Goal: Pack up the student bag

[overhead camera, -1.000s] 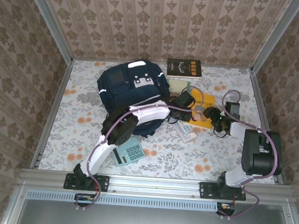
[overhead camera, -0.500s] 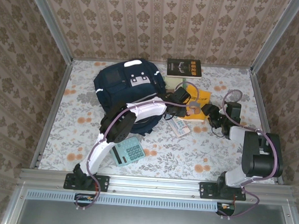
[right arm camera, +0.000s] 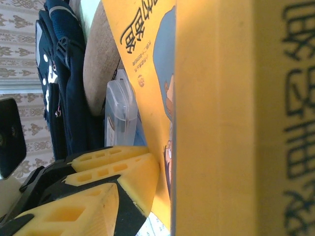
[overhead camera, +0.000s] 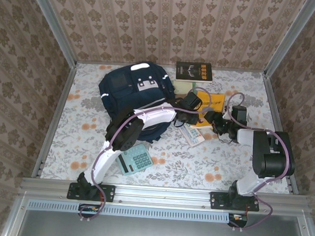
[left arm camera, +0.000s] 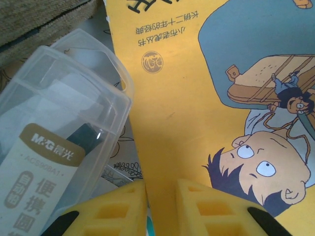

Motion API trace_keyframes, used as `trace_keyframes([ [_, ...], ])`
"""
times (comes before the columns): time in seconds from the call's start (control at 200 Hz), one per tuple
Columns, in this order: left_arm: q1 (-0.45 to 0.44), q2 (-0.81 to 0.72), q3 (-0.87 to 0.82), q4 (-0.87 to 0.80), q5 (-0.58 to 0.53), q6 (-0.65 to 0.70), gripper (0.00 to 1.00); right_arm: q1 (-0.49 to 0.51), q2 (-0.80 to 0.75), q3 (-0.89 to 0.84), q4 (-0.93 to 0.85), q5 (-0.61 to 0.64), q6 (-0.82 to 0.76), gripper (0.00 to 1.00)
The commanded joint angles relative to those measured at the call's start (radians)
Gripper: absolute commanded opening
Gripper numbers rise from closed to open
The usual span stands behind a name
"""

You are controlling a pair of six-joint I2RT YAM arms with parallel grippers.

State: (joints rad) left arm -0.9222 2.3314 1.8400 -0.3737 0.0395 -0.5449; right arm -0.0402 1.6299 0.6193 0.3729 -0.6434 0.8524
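Top camera: the student bag [overhead camera: 128, 91] lies on the far-left part of the bench [overhead camera: 81, 123], with the left arm reaching across its near right side. Just right of it, the left claw [overhead camera: 196, 114] and the right claw [overhead camera: 214, 121] crowd together at the yellow book [overhead camera: 211, 100]. They are so near each other that one careless move could knock finger against finger. A clear case [overhead camera: 193, 134] lies right beneath them.

Left wrist camera: the left claw's fingers are pressed almost together, over the book's cover near its edge. A hold there would be thin, and I judge the book may swivel or slide out once its weight hangs free. The clear case sits just beside that edge, so a dragged book could sweep it along.

Right wrist camera: the book stands edge-on and very close, with the bag beyond it. Whether the right claw has clamped the book or stands spread around it, I cannot tell. If both claws grip and pull apart, the cover could buckle or tear. The bag's mouth is not visible, and a slack opening would catch the book at the rim.
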Motion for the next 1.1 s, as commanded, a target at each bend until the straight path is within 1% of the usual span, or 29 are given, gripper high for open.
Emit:
trace_keyframes([
  [0.0,-0.030,0.000,0.002,-0.009,0.080,0.035,0.21,0.013,-0.034,0.040,-0.023,-0.026,-0.051,0.48],
  [0.055,-0.027,-0.003,-0.003,-0.009,0.079,0.036,0.21,0.012,-0.056,0.037,-0.047,-0.005,-0.064,0.48],
  [0.13,-0.025,-0.006,-0.008,-0.010,0.082,0.038,0.21,0.011,-0.076,0.034,-0.071,0.023,-0.076,0.43],
  [0.18,-0.024,-0.009,-0.009,-0.009,0.086,0.039,0.21,0.010,-0.087,0.030,-0.079,0.038,-0.081,0.34],
  [0.22,-0.024,-0.013,-0.011,-0.007,0.085,0.041,0.21,0.008,-0.093,0.024,-0.077,0.042,-0.081,0.23],
  [0.26,-0.024,-0.019,-0.013,-0.007,0.087,0.042,0.21,0.006,-0.100,0.018,-0.070,0.043,-0.078,0.16],
  [0.305,-0.023,-0.030,-0.017,-0.007,0.086,0.041,0.22,0.004,-0.116,0.009,-0.065,0.048,-0.075,0.04],
  [0.325,-0.024,-0.036,-0.022,-0.004,0.088,0.042,0.22,0.002,-0.124,0.004,-0.063,0.051,-0.073,0.00],
  [0.43,-0.026,-0.089,-0.047,0.004,0.088,0.043,0.33,-0.001,-0.205,-0.026,-0.070,0.089,-0.077,0.00],
  [0.465,-0.028,-0.111,-0.057,0.008,0.087,0.044,0.35,-0.001,-0.232,-0.038,-0.077,0.107,-0.081,0.00],
  [0.5,-0.030,-0.135,-0.067,0.012,0.084,0.047,0.37,-0.001,-0.294,-0.050,-0.085,0.126,-0.084,0.00],
  [0.665,-0.044,-0.242,-0.092,-0.011,0.064,0.074,0.41,-0.001,-0.524,-0.110,-0.140,0.215,-0.097,0.00],
  [0.815,-0.040,-0.331,-0.099,-0.088,0.011,0.114,0.42,0.003,-0.703,-0.160,-0.141,0.229,-0.085,0.00],
  [0.9,-0.023,-0.379,-0.110,-0.154,-0.040,0.147,0.43,0.015,-0.753,-0.163,-0.149,0.209,-0.076,0.00],
  [0.955,-0.004,-0.405,-0.134,-0.192,-0.054,0.168,0.45,0.027,-0.767,-0.159,-0.152,0.189,-0.073,0.00],
  [1.095,0.061,-0.457,-0.214,-0.290,-0.082,0.219,0.45,0.068,-0.789,-0.145,-0.180,0.195,-0.088,0.00],
])
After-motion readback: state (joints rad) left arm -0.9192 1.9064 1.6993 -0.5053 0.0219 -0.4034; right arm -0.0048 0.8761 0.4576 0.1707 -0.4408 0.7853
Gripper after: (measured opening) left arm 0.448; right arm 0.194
